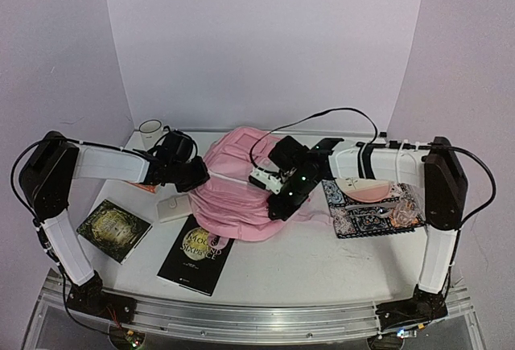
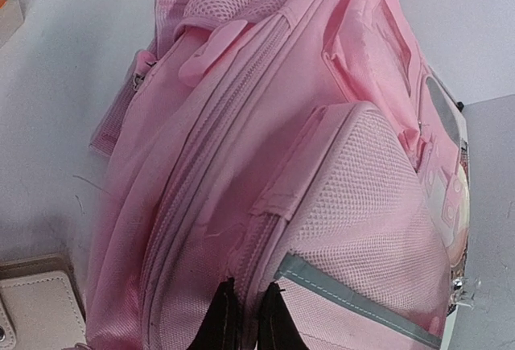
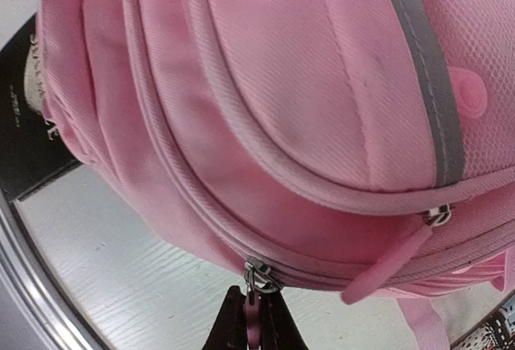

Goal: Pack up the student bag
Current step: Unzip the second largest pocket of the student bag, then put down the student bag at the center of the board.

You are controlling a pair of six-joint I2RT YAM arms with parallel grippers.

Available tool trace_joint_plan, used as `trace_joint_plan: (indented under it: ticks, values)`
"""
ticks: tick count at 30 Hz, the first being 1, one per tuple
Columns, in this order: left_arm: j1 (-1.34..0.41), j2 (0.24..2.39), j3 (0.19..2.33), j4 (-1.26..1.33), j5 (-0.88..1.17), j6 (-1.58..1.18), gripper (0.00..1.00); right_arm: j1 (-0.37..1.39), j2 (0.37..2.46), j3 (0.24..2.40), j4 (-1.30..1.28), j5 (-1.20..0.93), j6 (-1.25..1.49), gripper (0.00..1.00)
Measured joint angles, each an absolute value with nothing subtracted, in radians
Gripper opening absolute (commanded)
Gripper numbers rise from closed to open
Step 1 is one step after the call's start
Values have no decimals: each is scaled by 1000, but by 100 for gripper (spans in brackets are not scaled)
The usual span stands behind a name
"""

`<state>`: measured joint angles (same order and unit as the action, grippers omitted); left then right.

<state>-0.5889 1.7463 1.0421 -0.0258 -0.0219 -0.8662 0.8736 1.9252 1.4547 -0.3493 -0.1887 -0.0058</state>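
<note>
The student bag [image 1: 233, 193], a big soft pink backpack, lies in the middle of the table. My left gripper [image 1: 195, 176] is at its left side. In the left wrist view the gripper [image 2: 248, 311] is shut on a fold of the bag's fabric [image 2: 265, 165] along a zip seam. My right gripper [image 1: 279, 203] is at the bag's right front. In the right wrist view it [image 3: 254, 318] is shut on the pink pull tab of a zip slider [image 3: 259, 273] at the bag's lower edge. A second pink pull tab [image 3: 386, 265] hangs free to the right.
A black book [image 1: 195, 257] lies partly under the bag's front edge. A dark green book [image 1: 113, 229] and a beige wallet [image 1: 172, 207] lie at the left. A white mug [image 1: 150, 130] stands at the back left. A patterned case [image 1: 374, 212] lies at the right.
</note>
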Motion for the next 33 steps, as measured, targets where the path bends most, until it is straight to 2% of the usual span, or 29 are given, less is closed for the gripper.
trace_joint_plan:
  ticks: [10,14,17,26,33]
  values:
    - [-654,1727,1005,54,-143,-954,0,893,2039,1679,-401,-295,136,7]
    - [-676,1727,1002,78,-162,-957,1,901,2074,1697,-388,-296,179,20]
    - [-687,1721,981,112,-167,-931,12,910,2078,1697,-366,-296,197,32]
    - [-692,1579,925,184,-234,-723,47,928,1977,1587,-294,-259,179,50]
    - [-706,1470,930,142,-246,-564,58,845,1825,1459,-261,-229,43,57]
